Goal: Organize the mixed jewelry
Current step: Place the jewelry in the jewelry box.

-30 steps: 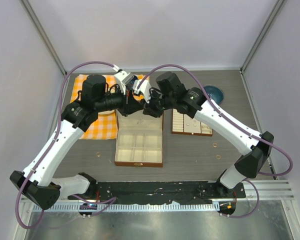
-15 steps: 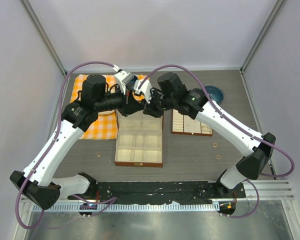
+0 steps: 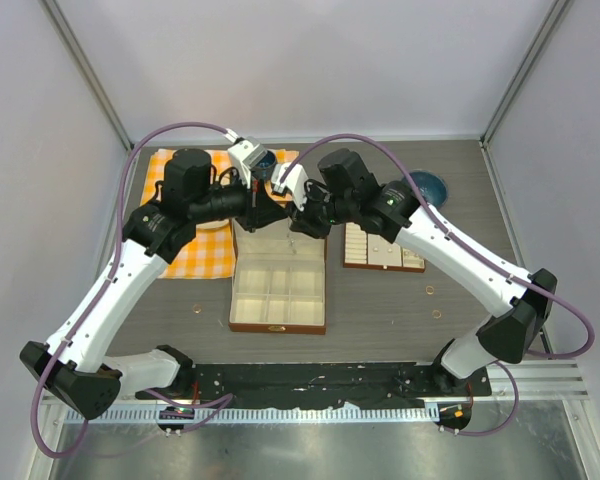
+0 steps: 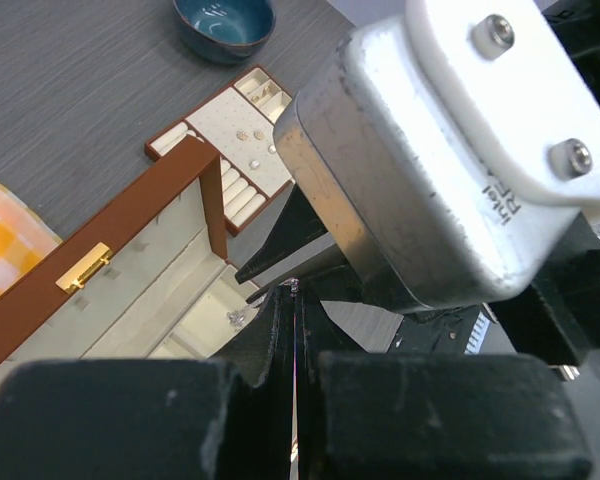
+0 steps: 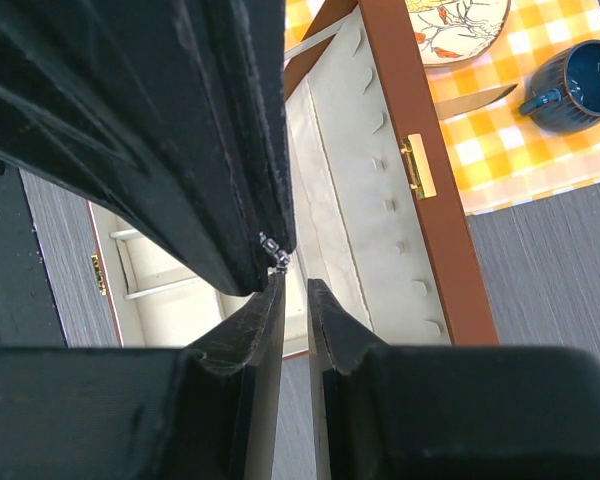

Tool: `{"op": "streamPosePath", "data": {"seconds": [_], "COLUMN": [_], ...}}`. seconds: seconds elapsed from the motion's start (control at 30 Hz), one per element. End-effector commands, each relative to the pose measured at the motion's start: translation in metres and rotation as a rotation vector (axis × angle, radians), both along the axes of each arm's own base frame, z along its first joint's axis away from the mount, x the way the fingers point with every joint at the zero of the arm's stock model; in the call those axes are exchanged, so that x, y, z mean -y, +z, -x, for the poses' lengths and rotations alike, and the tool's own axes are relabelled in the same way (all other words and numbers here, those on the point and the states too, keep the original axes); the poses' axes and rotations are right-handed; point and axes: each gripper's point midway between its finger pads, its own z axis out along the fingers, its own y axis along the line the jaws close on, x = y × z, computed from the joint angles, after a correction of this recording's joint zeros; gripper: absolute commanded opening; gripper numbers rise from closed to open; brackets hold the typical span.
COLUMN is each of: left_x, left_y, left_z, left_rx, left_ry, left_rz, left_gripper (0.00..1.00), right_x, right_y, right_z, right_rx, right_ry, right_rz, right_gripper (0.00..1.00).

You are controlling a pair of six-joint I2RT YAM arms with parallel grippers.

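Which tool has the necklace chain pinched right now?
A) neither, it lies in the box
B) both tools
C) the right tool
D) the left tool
D: the necklace glints at the very tip of the shut left tool, while the right tool stands open right beside that tip, closed on nothing.

left pincer (image 4: 295, 300) and right pincer (image 5: 296, 290) tip to tip, open box lid (image 5: 340, 180) close below
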Motion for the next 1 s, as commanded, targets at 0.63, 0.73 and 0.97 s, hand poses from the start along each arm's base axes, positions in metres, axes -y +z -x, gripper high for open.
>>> {"op": "streamPosePath", "data": {"seconds": [0.63,0.73,0.97], "left_x": [0.0060,0.0070,0.0091], "left_y": [0.0243,0.0254,0.0300], "left_z": [-0.0032,-0.0018,0.0019], "left_rx": [0.025,0.019,-0.001], "left_ry": [-0.020,-0.031,-0.055], "left_rz": [0.095,0.106,0.139], "left_gripper": [0.00,0.00,0.00], "right_x": [-0.0088,-0.0085,-0.0094], "right_y": [0.0277,0.0290,0.0320], "right_z": [0.0024,0.0017,-0.0005], "right_rx": [0.038,0.042,0.052], "right_ry": [0.018,0.018,0.012], "right_rz": [-0.101,-0.104,-0.111], "right_gripper": [0.21,0.21,0.21]}}
